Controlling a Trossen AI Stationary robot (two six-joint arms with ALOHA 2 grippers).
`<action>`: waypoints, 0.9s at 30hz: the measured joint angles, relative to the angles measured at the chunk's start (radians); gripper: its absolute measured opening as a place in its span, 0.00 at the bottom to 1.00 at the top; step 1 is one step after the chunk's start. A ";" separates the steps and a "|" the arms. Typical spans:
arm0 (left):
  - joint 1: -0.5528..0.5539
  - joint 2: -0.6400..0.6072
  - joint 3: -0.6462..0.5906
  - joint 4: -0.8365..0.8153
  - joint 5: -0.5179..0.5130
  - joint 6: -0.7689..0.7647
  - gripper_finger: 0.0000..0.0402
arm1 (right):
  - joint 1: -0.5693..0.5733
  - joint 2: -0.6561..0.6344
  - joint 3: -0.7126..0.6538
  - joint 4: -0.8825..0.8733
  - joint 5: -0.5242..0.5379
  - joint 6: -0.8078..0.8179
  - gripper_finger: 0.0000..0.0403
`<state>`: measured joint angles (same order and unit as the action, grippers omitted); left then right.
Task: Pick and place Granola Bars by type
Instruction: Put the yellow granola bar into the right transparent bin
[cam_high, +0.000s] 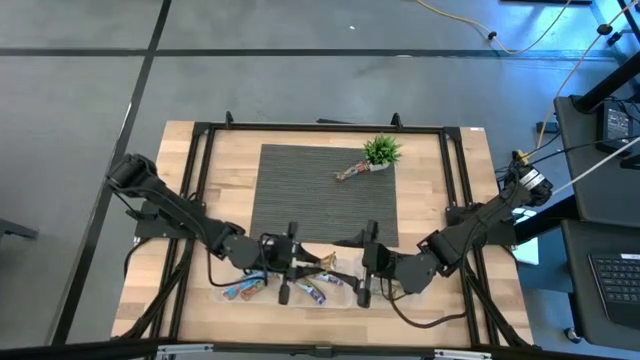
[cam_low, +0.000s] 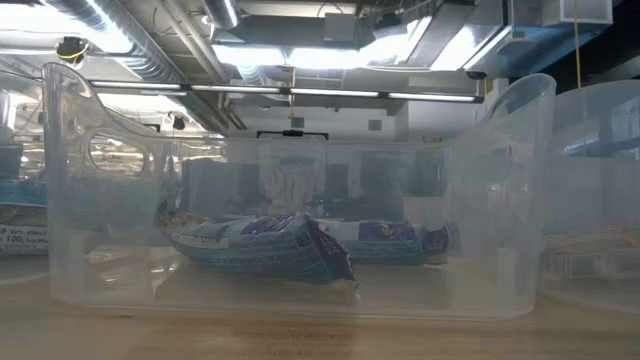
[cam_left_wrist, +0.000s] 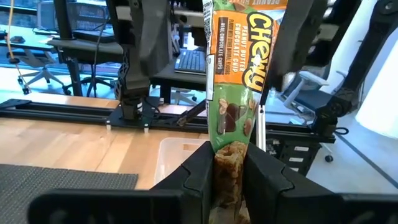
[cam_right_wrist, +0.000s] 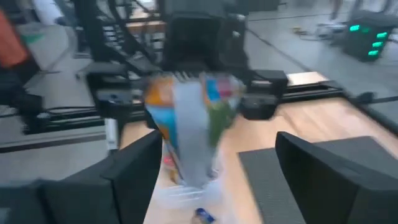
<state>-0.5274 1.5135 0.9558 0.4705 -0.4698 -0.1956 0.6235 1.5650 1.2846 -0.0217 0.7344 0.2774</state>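
held bar: peanut-butter chocolate-chip Chewy bar (cam_left_wrist: 231, 93), orange/green wrapper, standing up from between my left gripper (cam_left_wrist: 229, 177) fingers. Pinched at one end; the rest stands free.

left gripper: clamped on that bar end, held high at the near edge of the table, well above the clear bins (cam_high: 300, 290).

right gripper: right gripper (cam_right_wrist: 214, 165) spread wide, holding nothing, facing the left one across the bins. In its wrist view the bar sits between the two of us, blurred.

other bars: two blue-wrapped bars (cam_low: 265, 245) lie flat in the clear plastic bin (cam_low: 500, 200) nearest the low camera, one overlapping the other. More blue ones (cam_high: 243, 290) show from above near the left gripper. One loose bar (cam_high: 348, 172) rests on the grey mat (cam_high: 300, 190) beside the potted plant (cam_high: 381, 151).

handling: judging by looks, light, wrapper slick and crinkly, bar inside soft enough to bend or crumble. End grip lets it swing; a mid-body pinch across the width would be steadier. Don't squeeze hard.

edges: bin walls are thin, clear and tall at the corners, easy to misjudge. The bar's free end needs to clear the rim before lowering.

room: tight. Both grippers crowd the same strip at the near table edge, black frame rails (cam_high: 195, 190) on either side. Open space is up and back over the mat.

risk: wrapper slipping out of the pinch, or clipping the right gripper if I swing sideways.
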 joint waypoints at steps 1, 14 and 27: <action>0.000 0.005 0.000 0.005 0.001 0.000 0.16 | -0.004 0.000 0.000 0.006 -0.022 0.003 0.78; 0.000 0.010 0.000 0.028 0.001 0.000 0.16 | -0.038 0.000 0.000 0.055 -0.205 -0.001 0.54; -0.004 0.010 0.000 0.026 0.020 0.000 0.16 | -0.038 0.000 0.000 0.050 -0.205 -0.025 0.25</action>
<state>-0.5312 1.5230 0.9558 0.4965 -0.4502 -0.1959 0.5854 1.5650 1.2846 0.0284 0.5297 0.2523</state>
